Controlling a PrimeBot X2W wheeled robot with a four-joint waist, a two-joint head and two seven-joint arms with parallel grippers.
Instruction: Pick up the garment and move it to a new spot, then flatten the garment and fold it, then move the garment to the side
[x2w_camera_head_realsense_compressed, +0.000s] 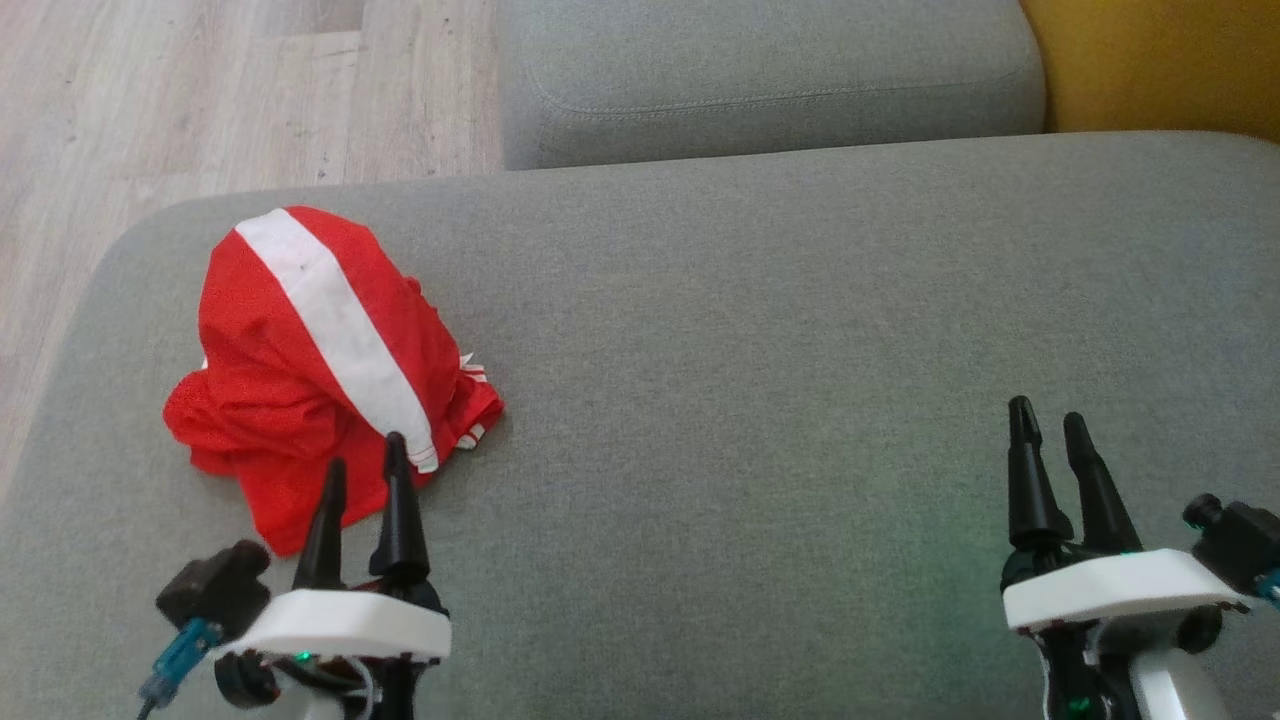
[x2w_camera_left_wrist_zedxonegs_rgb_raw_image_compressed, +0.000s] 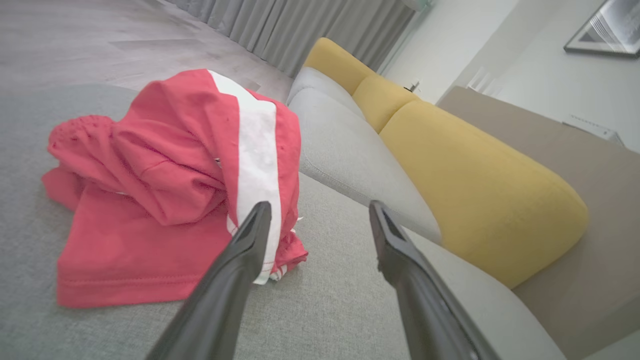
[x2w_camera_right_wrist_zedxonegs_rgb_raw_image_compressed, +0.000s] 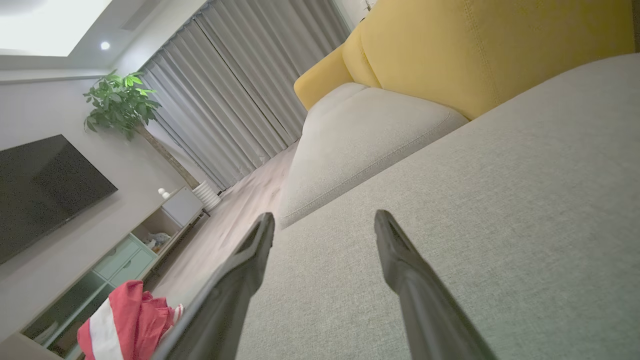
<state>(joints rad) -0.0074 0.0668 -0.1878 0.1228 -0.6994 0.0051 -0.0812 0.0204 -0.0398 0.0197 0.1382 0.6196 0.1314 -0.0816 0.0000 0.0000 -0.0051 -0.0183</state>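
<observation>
Risk lies mostly in how the garment (x2w_camera_head_realsense_compressed: 320, 370) sits: a red piece with a white stripe, crumpled into a heap on the left part of the grey sofa cushion (x2w_camera_head_realsense_compressed: 750, 400), not far from the cushion's left edge, with the wooden floor (x2w_camera_head_realsense_compressed: 200, 100) beyond. A pinch at the near hem would likely catch a single loose layer, so the rest would trail and drag, or slip free part-way through the lift. A pinch into the tall middle fold could gather several layers and leave the piece more tangled for the flattening. Coming down too deep could also nip the cushion's own fabric along with the cloth. A sideways nudge rather than a clean closure might push the heap toward the edge and the floor.

The left hand (x2w_camera_head_realsense_compressed: 365, 452) is parted moderately, with a clear gap between its two dark fingers, and grips nothing. Its tips lie at the garment's near edge, one crossing the end of the white stripe; I cannot tell if they touch the cloth or hover just above it. The right hand (x2w_camera_head_realsense_compressed: 1047, 412) is well apart from the garment, over bare cushion on the right, likewise parted and empty.
</observation>
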